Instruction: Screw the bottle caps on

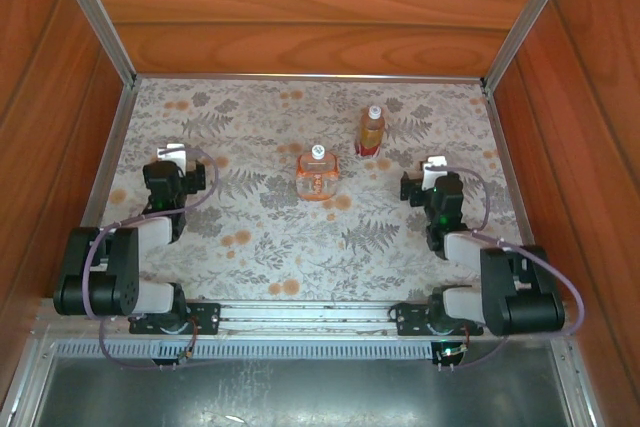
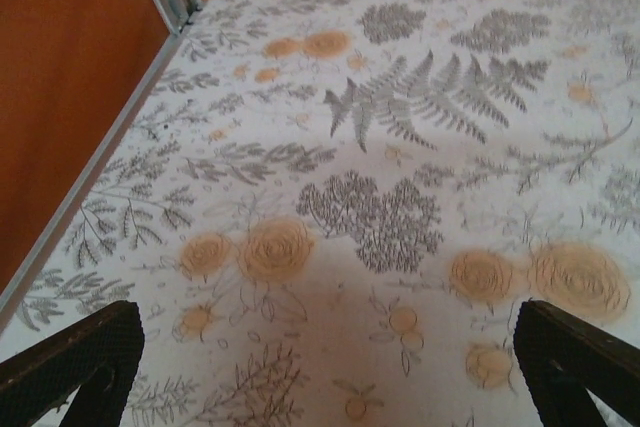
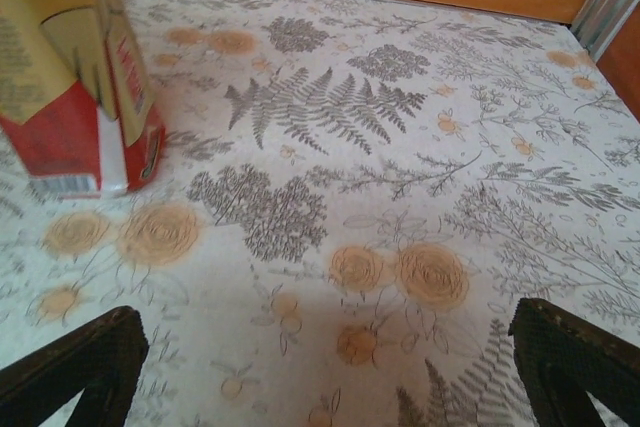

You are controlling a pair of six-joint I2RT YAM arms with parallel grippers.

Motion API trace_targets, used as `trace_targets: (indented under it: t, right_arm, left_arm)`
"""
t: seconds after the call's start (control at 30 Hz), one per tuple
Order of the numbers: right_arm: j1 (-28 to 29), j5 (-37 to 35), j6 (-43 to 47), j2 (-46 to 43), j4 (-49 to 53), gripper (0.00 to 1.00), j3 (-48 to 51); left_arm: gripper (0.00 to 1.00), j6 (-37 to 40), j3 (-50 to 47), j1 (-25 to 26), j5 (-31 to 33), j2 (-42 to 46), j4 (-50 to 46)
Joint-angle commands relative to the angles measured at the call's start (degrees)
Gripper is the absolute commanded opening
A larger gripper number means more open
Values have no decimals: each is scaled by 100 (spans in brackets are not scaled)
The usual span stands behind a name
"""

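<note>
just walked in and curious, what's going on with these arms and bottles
Two robot arms sit at a flowered table with two bottles. The wide bottle and the slim bottle stand upright, with a wide bottle cap and slim bottle cap on top. The left end effector and right end effector are open and empty.

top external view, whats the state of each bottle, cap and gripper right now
wide squarish bottle: upright, see-through with an orange label
wide bottle's cap: on its neck, tightness unclear
slim flat-sided bottle: upright, holding amber liquid
slim bottle's cap: on its neck, tightness unclear
left gripper: open, empty
right gripper: open, empty, apart from slim flat-sided bottle
</note>
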State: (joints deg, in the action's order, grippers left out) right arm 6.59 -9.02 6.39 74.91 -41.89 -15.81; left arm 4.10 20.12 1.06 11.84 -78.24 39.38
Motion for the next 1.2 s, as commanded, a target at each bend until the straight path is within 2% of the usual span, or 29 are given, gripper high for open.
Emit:
trace_targets:
  t: [0.0,0.1,0.17,0.23,0.37,1.17]
  right_arm:
    - [-140,510,-235,612,-660,100,-383]
    - [-173,483,-226,1398,-1399,100,-483]
    - [-234,574,-280,1304,-985,100,-632]
    - [-326,629,-394,1212,-368,100,-837]
    - [-445,393,-658,1302,71,100,-1124]
    - [-452,408,-657,1291,31,100,-1099]
  left_arm:
    - [100,-407,-23,-95,-405,112,258]
    - [100,-459,117,-93,-567,-299,515]
    - [100,-558,271,-139,-483,-827,674]
    - [100,-589,223,-181,-439,-1297,1371]
    - [100,-611,263,-223,-475,-1181,1072]
    - [100,-578,276,-217,-490,-1174,1073]
